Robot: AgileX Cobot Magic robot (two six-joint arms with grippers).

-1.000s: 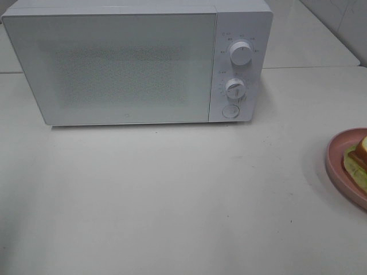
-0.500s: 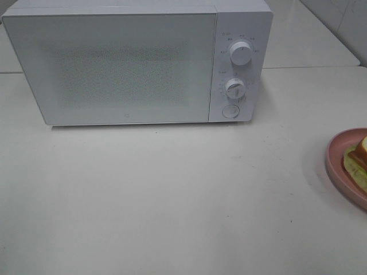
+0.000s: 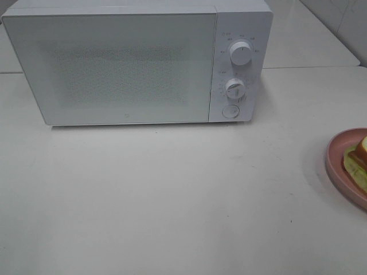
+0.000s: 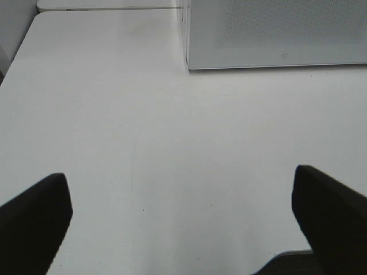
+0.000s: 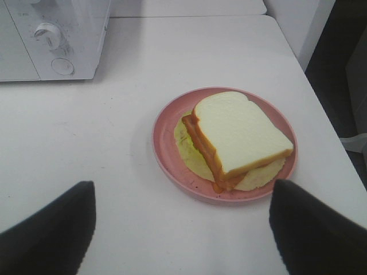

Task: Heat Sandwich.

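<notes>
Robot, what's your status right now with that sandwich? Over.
Left gripper open, empty, over bare table. Right gripper open, near sandwich on pink plate. Microwave door shut; nothing in the way.

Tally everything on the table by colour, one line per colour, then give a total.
White: 1, the microwave, door closed
Pink: 1, the plate
Mixed white, tan, green and orange: 1, the sandwich lying on the plate
Total: 3

Left claw (image 4: 183,217) and right claw (image 5: 183,223) gape, empty.
</notes>
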